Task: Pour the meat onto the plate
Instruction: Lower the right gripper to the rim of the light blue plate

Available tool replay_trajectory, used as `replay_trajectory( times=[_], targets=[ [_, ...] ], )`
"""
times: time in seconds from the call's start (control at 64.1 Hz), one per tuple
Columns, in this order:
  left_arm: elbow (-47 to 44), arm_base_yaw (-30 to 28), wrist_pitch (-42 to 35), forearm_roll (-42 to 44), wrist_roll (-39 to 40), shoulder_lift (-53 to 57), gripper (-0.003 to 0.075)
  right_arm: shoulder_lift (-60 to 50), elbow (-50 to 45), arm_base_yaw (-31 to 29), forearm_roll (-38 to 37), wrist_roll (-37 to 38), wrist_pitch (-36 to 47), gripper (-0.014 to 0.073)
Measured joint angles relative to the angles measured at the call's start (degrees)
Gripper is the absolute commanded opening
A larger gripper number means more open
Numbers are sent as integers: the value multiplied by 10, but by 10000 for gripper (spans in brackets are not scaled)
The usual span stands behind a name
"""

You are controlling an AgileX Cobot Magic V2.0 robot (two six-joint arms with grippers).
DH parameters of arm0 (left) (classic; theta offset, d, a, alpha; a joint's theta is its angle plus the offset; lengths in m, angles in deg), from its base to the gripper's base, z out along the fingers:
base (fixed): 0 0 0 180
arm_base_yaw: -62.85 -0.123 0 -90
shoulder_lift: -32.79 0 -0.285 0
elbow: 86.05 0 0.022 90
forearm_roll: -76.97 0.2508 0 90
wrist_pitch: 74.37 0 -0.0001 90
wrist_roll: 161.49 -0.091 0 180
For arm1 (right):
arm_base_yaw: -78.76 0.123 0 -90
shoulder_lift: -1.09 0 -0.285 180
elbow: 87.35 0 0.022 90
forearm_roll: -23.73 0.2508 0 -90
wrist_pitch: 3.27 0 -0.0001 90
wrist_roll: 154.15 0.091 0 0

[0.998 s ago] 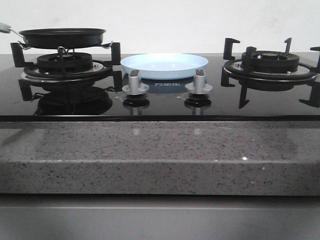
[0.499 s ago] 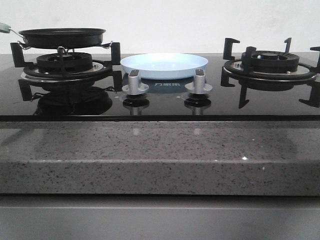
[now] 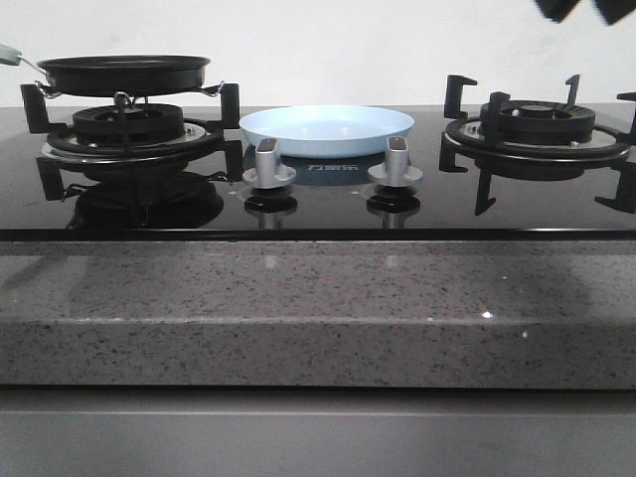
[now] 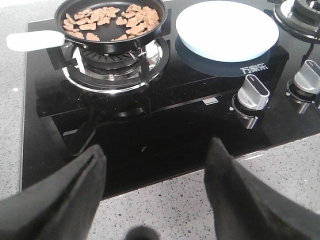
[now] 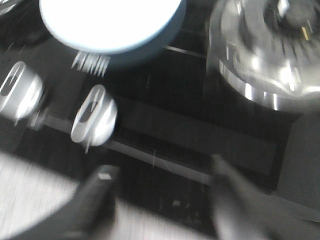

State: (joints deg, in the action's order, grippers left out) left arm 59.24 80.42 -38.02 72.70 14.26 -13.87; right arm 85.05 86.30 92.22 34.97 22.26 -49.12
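Nothing poured yet. Meat [image 4: 112, 19] spread over the floor of the pan [image 4: 111, 25] on the left burner [image 4: 112, 62]: many thin, flat, orange-brown slices, scattered across most of it, bare black patches between. Plate [image 3: 327, 129] pale blue, glossy, shallow, bare, flat on the glass hob [image 4: 165, 115] between the two burners, just behind the two knobs [image 3: 266, 164]; close beside the pan but apart from it. Seen from the left gripper [image 4: 157, 182], pan at about 11 o'clock, plate at about 1 o'clock, both well apart from the fingertips. Pan's white handle [image 4: 35, 40] jutting out toward 9 o'clock, long axis running crosswise to the left gripper's line of sight, away from the plate. Left arm plainly nearer the handle, so probably the one to take it; a tilt of the pan's far side toward the plate likely to follow. Left gripper partly open, holding nothing, above the front edge of the hob and the speckled counter [image 3: 318, 308]. Right gripper [image 5: 160, 190] blurred, fingers spread with nothing between them, above the front of the hob near the right burner [image 3: 537, 129]; in the front view only dark tips at about 1 o'clock, top edge.
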Motion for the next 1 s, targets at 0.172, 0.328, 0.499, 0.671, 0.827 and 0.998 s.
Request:
replay_trajectory(
  times=[0.172, 0.328, 0.499, 0.671, 0.827, 0.998],
  targets=[
    [0, 0, 0, 0, 0, 0, 419, 94, 86, 0, 1, 0, -12, 328],
    [0, 0, 0, 0, -1, 0, 420, 182, 173, 0, 2, 0, -41, 328],
    [0, 0, 0, 0, -1, 0, 420, 266, 258, 0, 5, 0, -70, 328],
    [0, 0, 0, 0, -1, 0, 420, 346, 352, 0, 9, 0, -103, 328],
    [0, 0, 0, 0, -1, 0, 420, 412, 424, 0, 10, 0, -122, 328],
    [0, 0, 0, 0, -1, 0, 420, 465, 483, 0, 10, 0, -125, 328]
  ],
)
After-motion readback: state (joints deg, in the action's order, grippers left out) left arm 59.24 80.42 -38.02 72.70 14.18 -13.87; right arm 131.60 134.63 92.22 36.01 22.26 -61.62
